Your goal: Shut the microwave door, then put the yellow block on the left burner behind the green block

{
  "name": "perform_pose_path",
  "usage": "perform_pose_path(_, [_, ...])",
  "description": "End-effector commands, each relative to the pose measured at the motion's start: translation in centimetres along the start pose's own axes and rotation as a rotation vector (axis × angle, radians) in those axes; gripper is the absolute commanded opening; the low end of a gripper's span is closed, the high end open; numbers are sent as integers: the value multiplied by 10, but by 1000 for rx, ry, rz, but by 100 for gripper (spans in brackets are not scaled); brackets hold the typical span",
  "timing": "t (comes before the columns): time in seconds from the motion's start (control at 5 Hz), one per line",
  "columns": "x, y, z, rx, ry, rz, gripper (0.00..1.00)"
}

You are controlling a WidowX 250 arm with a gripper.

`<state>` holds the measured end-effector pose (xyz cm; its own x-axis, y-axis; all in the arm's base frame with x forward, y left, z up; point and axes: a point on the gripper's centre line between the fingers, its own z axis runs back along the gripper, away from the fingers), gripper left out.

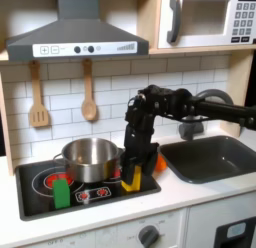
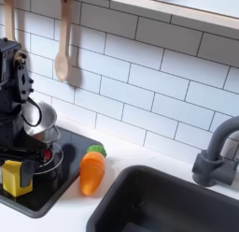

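The microwave door (image 1: 200,20) at the top right of the first exterior view is shut, its grey handle on the left side. My gripper (image 1: 132,173) (image 2: 19,166) points down over the right front part of the stovetop (image 1: 100,195) and is shut on the yellow block (image 1: 131,182) (image 2: 13,180), which rests on or just above the stove surface. The green block (image 1: 62,192) stands upright on the left burner, in front of the steel pot (image 1: 88,159) (image 2: 41,123).
An orange carrot (image 2: 91,171) (image 1: 159,163) lies on the counter just right of the stove. The dark sink (image 1: 213,157) (image 2: 168,204) and faucet (image 2: 219,153) are further right. Wooden utensils (image 1: 88,92) hang on the tiled wall under the range hood (image 1: 75,34).
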<state>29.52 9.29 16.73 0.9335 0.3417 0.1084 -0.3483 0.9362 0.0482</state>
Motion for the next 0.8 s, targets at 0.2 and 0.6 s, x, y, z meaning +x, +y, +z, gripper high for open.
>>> perform_pose_path(0.2, [3, -4, -8, -9, 59, 31, 100])
perform_pose_path(0.6, [0, -9, 0, -47, 66, 6, 100])
